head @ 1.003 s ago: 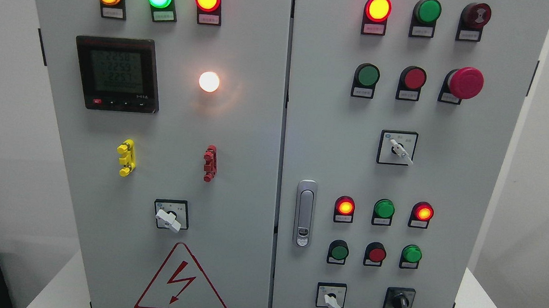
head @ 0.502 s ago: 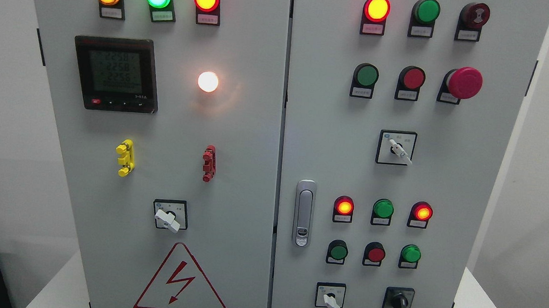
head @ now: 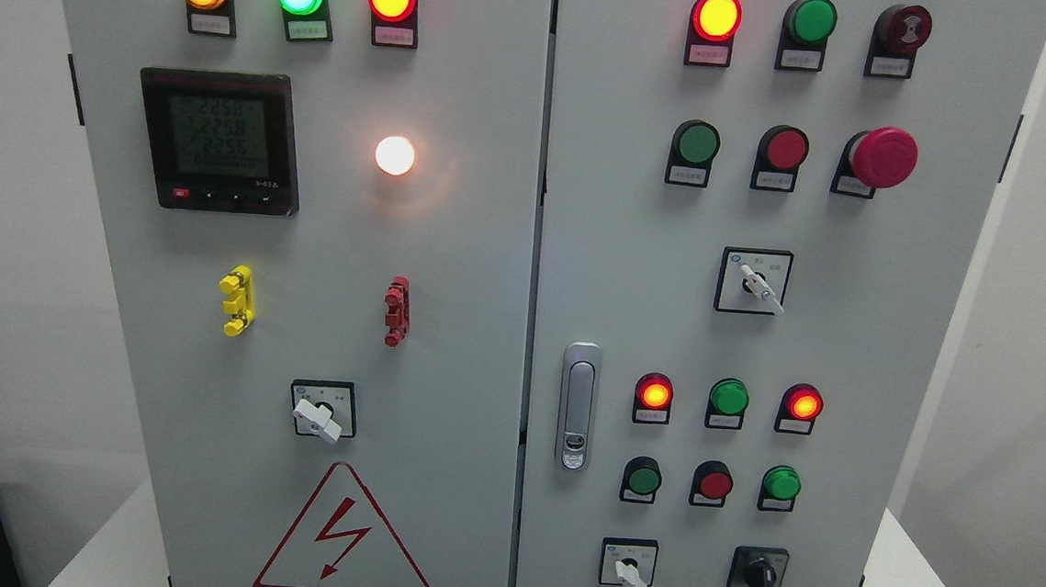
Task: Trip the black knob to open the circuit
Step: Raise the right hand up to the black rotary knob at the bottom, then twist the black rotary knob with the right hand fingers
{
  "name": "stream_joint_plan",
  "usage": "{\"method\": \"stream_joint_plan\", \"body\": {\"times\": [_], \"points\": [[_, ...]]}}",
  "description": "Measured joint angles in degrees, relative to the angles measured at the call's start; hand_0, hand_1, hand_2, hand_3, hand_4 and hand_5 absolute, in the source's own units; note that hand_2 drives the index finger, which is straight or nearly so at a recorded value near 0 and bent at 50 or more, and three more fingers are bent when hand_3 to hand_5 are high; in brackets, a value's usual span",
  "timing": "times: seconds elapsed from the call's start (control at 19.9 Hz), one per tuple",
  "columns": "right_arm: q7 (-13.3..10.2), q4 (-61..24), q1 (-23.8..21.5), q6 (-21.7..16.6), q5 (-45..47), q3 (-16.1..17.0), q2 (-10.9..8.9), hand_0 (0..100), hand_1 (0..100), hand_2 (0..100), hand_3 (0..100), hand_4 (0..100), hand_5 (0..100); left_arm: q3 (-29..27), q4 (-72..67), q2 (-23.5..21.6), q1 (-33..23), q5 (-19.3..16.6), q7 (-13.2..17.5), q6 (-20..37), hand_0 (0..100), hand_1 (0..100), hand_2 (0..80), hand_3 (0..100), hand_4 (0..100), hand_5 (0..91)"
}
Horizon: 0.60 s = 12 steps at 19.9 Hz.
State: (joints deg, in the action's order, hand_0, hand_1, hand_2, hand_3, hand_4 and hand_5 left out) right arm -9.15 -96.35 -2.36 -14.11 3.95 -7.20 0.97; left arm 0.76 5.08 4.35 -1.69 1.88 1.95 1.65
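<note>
Sitting low right, black knob [head: 758, 580]; white selector [head: 628, 572] just beside it.

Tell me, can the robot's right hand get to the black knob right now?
Probably yes. The black knob sits uncovered at the cabinet's lower right, and nothing stands in front of it. No hand shows yet, so I can't judge how far away it is.

I have a single head view, facing the grey control cabinet [head: 488, 263] head-on and slightly downward from close range. Its two doors fill my frame, cropped top and bottom. No fingers show to place things by.
</note>
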Motion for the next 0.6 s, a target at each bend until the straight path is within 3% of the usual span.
{"method": "stream_joint_plan", "body": {"times": [0.6], "points": [[-0.2, -0.1, 0.2, 0.3, 0.0, -0.5, 0.00, 100, 98, 0, 100, 100, 95, 0.0, 0.0, 0.0, 0.0, 0.0, 0.0, 0.0, 12, 39, 0.0, 0, 0, 0.0]]}}
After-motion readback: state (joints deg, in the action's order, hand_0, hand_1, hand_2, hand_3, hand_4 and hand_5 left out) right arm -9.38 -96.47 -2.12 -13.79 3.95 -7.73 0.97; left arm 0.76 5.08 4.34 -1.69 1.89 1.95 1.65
